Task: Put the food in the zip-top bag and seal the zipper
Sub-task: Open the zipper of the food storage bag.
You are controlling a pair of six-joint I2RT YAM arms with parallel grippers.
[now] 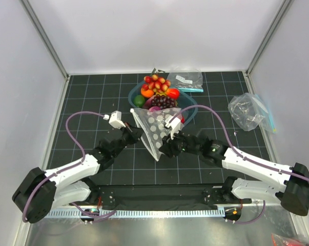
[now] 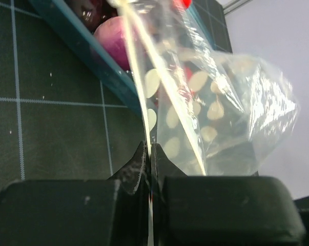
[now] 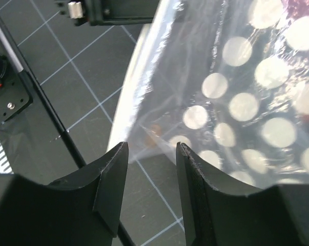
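The zip-top bag (image 1: 155, 128), clear with white dots, hangs tilted in front of the blue tray (image 1: 191, 114). My left gripper (image 1: 136, 132) is shut on its left edge. In the left wrist view the jaws (image 2: 150, 154) pinch the pale zipper strip (image 2: 137, 77). My right gripper (image 1: 163, 146) is open at the bag's lower corner; in the right wrist view (image 3: 151, 148) the corner (image 3: 159, 134) lies just ahead of the fingertips, not between them. The grape bunch (image 1: 163, 101), red tomato (image 1: 173, 93) and purple-pink onion (image 1: 154, 108) (image 2: 116, 43) sit in the tray.
The tray also holds a lime (image 1: 139, 100), an orange fruit (image 1: 147, 93) and small red fruits (image 1: 157, 82). Two plain clear bags lie at the back (image 1: 187, 78) and at the right (image 1: 246, 110). The walls stand close on both sides.
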